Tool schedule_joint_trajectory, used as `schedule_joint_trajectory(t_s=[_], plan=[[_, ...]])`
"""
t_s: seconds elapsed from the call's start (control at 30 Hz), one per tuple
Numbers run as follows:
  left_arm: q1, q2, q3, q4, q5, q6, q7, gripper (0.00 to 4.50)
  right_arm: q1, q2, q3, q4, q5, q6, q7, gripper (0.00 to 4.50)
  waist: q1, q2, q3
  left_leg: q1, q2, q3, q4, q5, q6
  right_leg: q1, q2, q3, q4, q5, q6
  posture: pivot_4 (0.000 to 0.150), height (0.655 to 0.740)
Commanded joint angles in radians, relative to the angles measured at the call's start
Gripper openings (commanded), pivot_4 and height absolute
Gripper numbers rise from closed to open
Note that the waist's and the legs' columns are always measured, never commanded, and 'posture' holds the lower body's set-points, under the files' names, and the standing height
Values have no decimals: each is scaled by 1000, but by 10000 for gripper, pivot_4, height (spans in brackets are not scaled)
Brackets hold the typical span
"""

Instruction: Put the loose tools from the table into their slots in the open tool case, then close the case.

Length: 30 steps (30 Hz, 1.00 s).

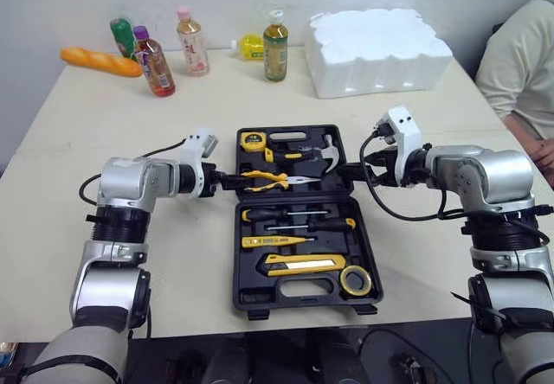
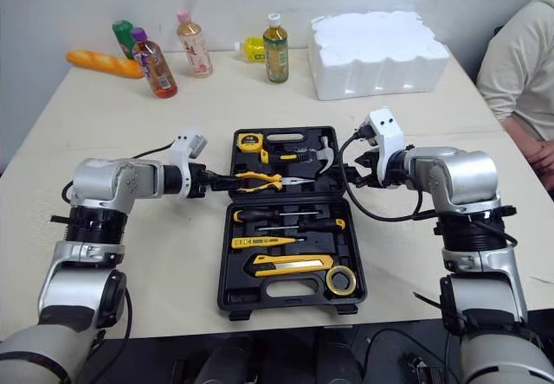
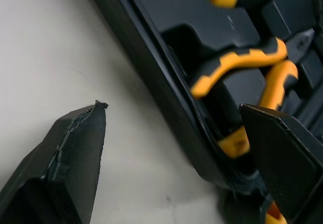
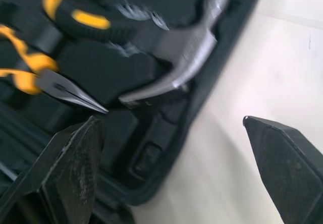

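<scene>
The tool case lies open near the middle of the table's front edge. Every tool I can see sits in a slot, among them the pliers and hammer in the far half. The stowing looks finished, so closing is the step in hand. The left end effector and right end effector flank that far half, each released and straddling a side wall. Next, both probably need to grip together and swing the half over its hinge evenly.

Open black tool case, tools slotted.
</scene>
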Motion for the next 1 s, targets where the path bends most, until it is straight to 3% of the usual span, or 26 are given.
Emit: schedule_joint_trajectory(t_s=[0.03,0.4,0.5,0.63,0.97,1.0], plan=[[-17,-11,-3,16,3,-10,21,44387,-29,21,11,39,-25,-26,-27,45000,0,0,0,0,0,0,0,0,0,0,0,0,0,0,0,1500,7383],[1,20,-19,31,24,-67,30,44387,-34,42,23,84,-39,-60,-41,45000,-1,0,0,1,0,0,0,1,0,1,0,0,1,0,0,1500,7383],[24,31,-47,16,35,-90,24,37549,-27,41,25,93,-47,-78,-47,45000,-4,0,0,1,0,0,0,1,0,1,0,0,1,0,0,1500,7383],[48,33,-74,-20,25,-77,3,20503,-22,40,30,97,-56,-90,-46,33112,-10,0,0,2,0,0,-1,1,0,1,0,1,1,0,0,1500,7383],[71,18,-80,-36,25,-79,17,20503,-19,47,93,133,-111,-158,-33,33112,-22,0,-1,3,0,0,-1,1,0,2,0,1,1,0,0,1500,7383],[77,16,-83,-43,24,-78,17,20196,-24,58,84,141,-106,-153,-39,30361,-22,0,-1,3,0,0,-1,1,0,2,0,1,1,0,0,1500,7383]])
